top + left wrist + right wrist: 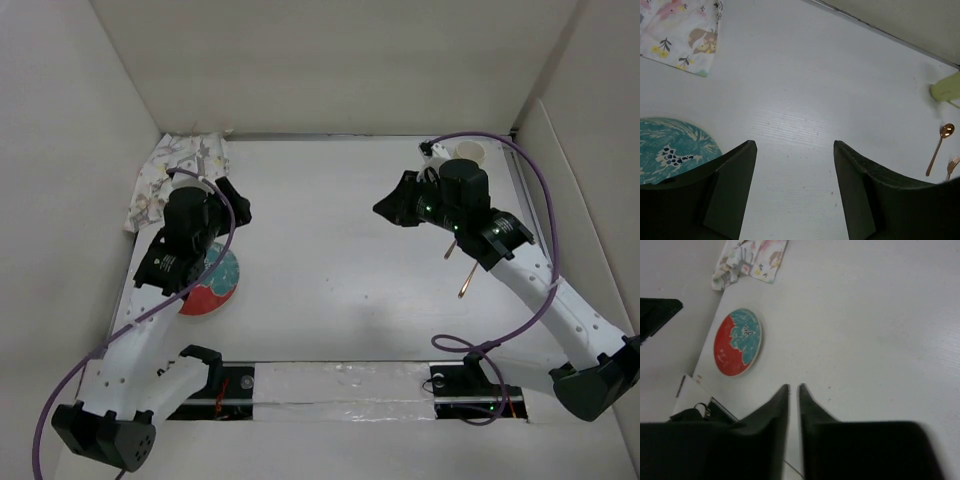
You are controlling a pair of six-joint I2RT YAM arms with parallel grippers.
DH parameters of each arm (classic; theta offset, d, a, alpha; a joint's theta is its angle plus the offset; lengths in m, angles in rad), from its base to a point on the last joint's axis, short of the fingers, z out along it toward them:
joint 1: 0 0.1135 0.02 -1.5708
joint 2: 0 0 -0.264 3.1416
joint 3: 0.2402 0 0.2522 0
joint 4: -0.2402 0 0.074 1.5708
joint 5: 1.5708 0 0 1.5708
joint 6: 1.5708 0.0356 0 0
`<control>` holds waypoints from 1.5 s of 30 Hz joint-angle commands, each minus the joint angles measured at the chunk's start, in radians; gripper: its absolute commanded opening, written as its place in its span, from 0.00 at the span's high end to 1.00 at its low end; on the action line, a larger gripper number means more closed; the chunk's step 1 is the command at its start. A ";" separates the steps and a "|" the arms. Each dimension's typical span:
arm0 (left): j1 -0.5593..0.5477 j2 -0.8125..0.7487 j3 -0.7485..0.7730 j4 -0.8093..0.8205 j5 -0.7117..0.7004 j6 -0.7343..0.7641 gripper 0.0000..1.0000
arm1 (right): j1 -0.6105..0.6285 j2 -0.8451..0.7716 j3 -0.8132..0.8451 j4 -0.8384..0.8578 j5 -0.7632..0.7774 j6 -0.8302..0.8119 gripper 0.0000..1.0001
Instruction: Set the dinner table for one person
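The dinner table is a plain white surface. A round plate, red and teal, lies at its left side, partly under my left arm; it also shows in the left wrist view and the right wrist view. My left gripper is open and empty above the table just right of the plate. My right gripper hangs over the right middle, its jaws almost together with nothing between them. A copper spoon and fork lie at the right.
A white cloth mat printed with colourful figures lies crumpled in the far left corner. A pale cup stands at the far right, behind my right arm. White walls enclose the table. A cable loops near my right base.
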 commanded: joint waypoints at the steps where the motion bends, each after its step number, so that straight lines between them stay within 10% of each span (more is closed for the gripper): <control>1: 0.005 0.075 0.071 0.056 -0.037 0.024 0.40 | -0.010 -0.008 0.021 0.102 -0.079 -0.005 0.94; 3: 0.005 0.192 0.144 0.096 -0.063 0.053 0.44 | -0.010 0.002 0.027 0.098 -0.085 -0.016 1.00; 4: 0.005 0.291 0.202 0.105 -0.105 0.068 0.76 | -0.010 0.010 0.037 0.073 -0.084 -0.033 1.00; 7: 0.005 0.453 0.314 0.087 -0.188 0.071 1.00 | -0.010 0.022 0.070 0.022 -0.052 -0.051 1.00; 12: 0.097 0.734 0.506 0.034 -0.203 0.045 1.00 | -0.010 -0.025 0.032 0.025 -0.031 -0.034 1.00; 16: 0.232 0.843 0.534 0.054 -0.095 0.018 0.59 | -0.010 -0.039 0.014 -0.008 0.014 -0.031 1.00; 19: 0.259 0.954 0.603 0.004 -0.110 0.059 0.50 | -0.010 -0.065 -0.026 -0.004 0.028 -0.025 1.00; 26: 0.259 1.111 0.658 -0.041 -0.106 0.122 0.50 | -0.010 -0.045 -0.042 0.016 0.007 -0.022 0.48; 41: 0.235 1.350 0.810 -0.157 -0.141 0.119 0.60 | -0.010 -0.005 -0.037 0.030 0.005 -0.036 0.48; 45: 0.226 1.383 0.821 -0.168 -0.134 0.120 0.81 | -0.019 -0.010 -0.031 0.028 0.015 -0.045 0.49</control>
